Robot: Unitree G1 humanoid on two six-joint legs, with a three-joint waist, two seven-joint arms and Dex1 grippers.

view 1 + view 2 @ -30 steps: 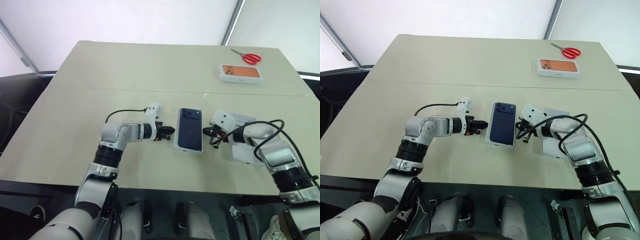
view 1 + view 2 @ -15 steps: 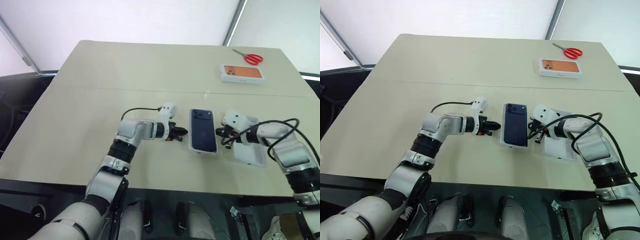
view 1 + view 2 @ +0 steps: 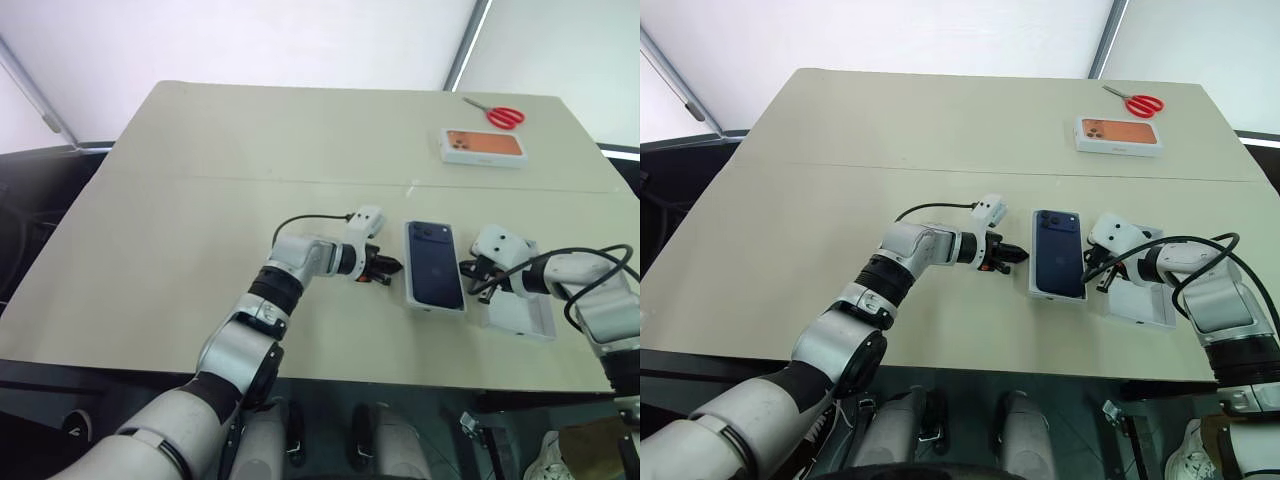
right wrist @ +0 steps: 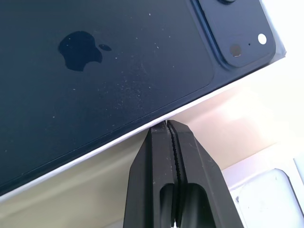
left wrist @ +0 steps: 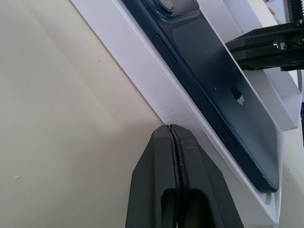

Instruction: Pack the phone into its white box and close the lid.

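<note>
- At mid-tabletop, the phone lies back-up in the white box, camera bump at the far end. Both sit between your two claws.
- Left claw: fingers pressed shut, holding nothing, tip right at the box's left wall. In the left wrist view the closed tip meets that wall. A push from here could skid the tray sideways or tip it, because nothing pins it down.
- Right claw: also closed and empty, tip at the box's right edge. In the right wrist view it sits against the white rim just below the phone's glossy back. If it rides up over the rim, you risk scraping the glass.
- If both claws press inward at once, the thin cardboard walls may buckle.
- A white tray-like piece lies on the tabletop under your right forearm, just beside the box. I judge this to be the lid, but cannot confirm it. The arm and its cable could drag it off the near edge.
- Lid not yet on. With both claws shut, you must open one before any grasp.
- Orange-print box and scissors sit well apart at the far right. Do not mistake that box for the target.
</note>
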